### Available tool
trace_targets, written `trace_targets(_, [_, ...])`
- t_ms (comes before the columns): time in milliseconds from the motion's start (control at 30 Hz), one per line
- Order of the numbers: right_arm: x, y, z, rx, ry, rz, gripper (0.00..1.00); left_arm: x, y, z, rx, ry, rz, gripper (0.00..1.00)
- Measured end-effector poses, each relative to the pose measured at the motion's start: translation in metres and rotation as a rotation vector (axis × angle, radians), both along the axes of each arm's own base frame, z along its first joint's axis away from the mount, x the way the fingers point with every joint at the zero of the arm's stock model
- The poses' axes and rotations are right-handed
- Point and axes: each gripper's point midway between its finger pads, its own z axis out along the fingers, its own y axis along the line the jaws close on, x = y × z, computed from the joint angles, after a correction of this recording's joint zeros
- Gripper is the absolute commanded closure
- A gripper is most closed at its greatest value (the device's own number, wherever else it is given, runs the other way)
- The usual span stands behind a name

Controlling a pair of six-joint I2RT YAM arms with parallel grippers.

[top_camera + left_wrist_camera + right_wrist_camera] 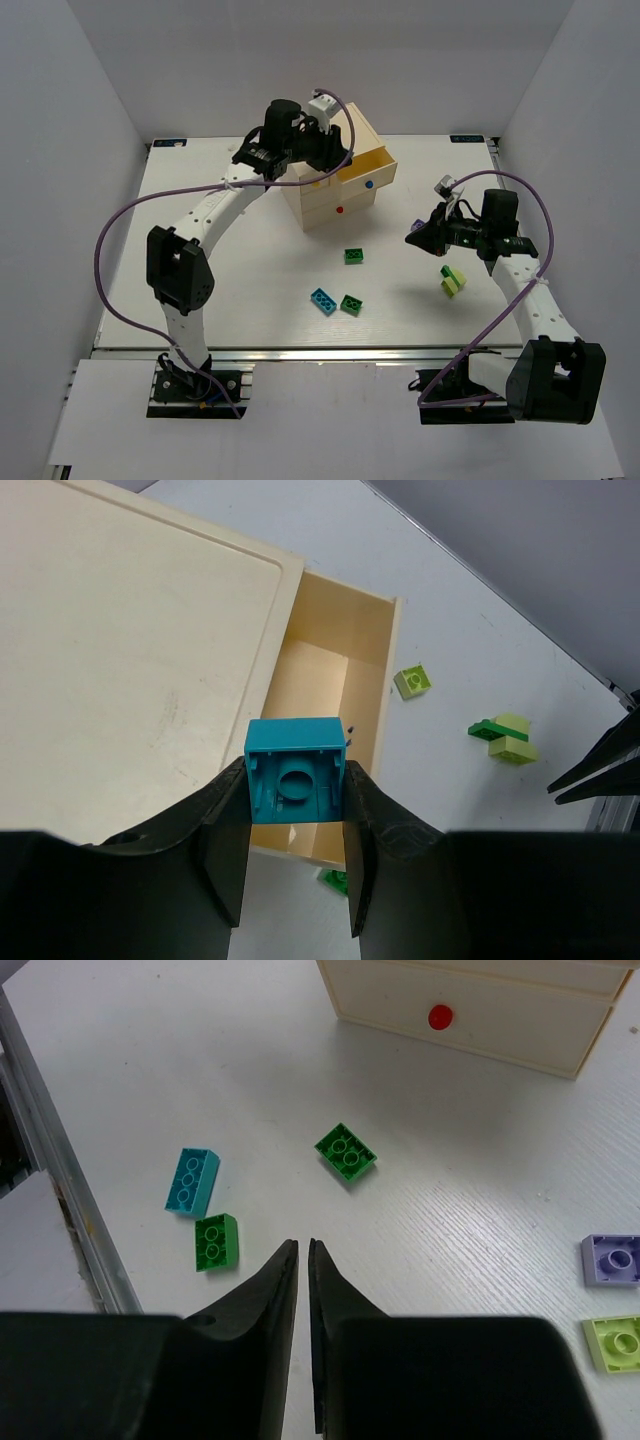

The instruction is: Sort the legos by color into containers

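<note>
My left gripper (pixel 295 785) is shut on a teal-blue lego (pixel 295 765), held hollow side up over the open top drawer (pixel 392 695) of the cream chest (pixel 322 205). My right gripper (pixel 303 1245) hovers over the table with its jaws parted by only a narrow slit and nothing between them. Ahead of it lie a green lego (pixel 346 1151), a teal lego (pixel 191 1180) and another green lego (pixel 215 1241). A pale purple lego (pixel 611 1260) and a yellow-green lego (pixel 615 1340) lie to its right.
The chest's open top drawer carries a blue knob (pixel 369 185), and the lower drawer with a red knob (pixel 340 210) is closed. A small yellow-green brick (pixel 412 681) and a green-and-yellow stack (pixel 505 738) lie right of the chest. The table's metal rail (pixel 60 1170) runs along the near edge.
</note>
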Motion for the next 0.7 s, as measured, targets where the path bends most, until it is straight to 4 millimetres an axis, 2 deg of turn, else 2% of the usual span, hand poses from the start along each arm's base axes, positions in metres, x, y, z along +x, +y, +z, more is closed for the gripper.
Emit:
trace_targets(300, [0.000, 0.000, 0.000, -0.003, -0.002, -0.001, 0.82, -0.004, -0.011, -0.013, 0.023, 0.027, -0.022, 0.53])
trace_targets(467, [0.000, 0.000, 0.000, -0.003, -0.001, -0.001, 0.80, 0.000, -0.011, -0.028, 0.055, 0.055, -0.006, 0.49])
trace_targets(633, [0.000, 0.000, 0.000, -0.003, -0.001, -0.001, 0.75, 0.002, -0.012, -0.020, 0.055, 0.045, 0.004, 0.44])
trace_targets(700, [0.000, 0.000, -0.001, -0.003, -0.001, 0.001, 0.69, 0.003, -0.012, -0.013, 0.047, 0.031, 0.006, 0.43])
